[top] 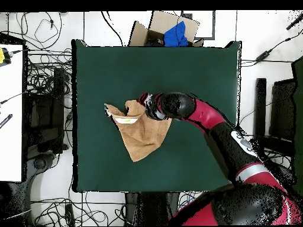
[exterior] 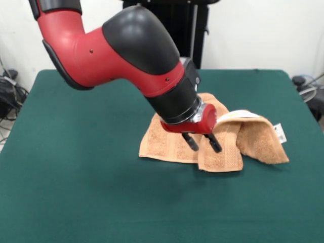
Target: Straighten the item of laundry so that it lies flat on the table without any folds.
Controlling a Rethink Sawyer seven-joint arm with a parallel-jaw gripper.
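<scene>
The towel [exterior: 217, 139] lies crumpled on the table [exterior: 76, 177], somewhat right of the table's middle in the front view and left of the middle in the overhead view. It is far from flat: in the front view a lower layer spreads out to the left beneath the arm [exterior: 126, 50], a folded flap hangs forward in the middle, and the right part is humped up into a raised fold whose pale underside shows along its crest. A small white tag [exterior: 279, 132] sticks out at the towel's right edge. In the overhead view the towel [top: 142, 135] makes a rough wedge, its narrow end pointing toward the robot's side of the table, with the pale strip near its left corner. The gripper [exterior: 202, 142] hangs tilted over the towel's middle, its two dark fingers [exterior: 213, 143] parted by a small gap and pointing down and to the right, their tips just above or touching the forward flap; which of the two cannot be told. Nothing is seen clamped between them. In the overhead view the gripper [top: 144, 105] sits at the towel's far edge, mostly hidden by the wrist.
</scene>
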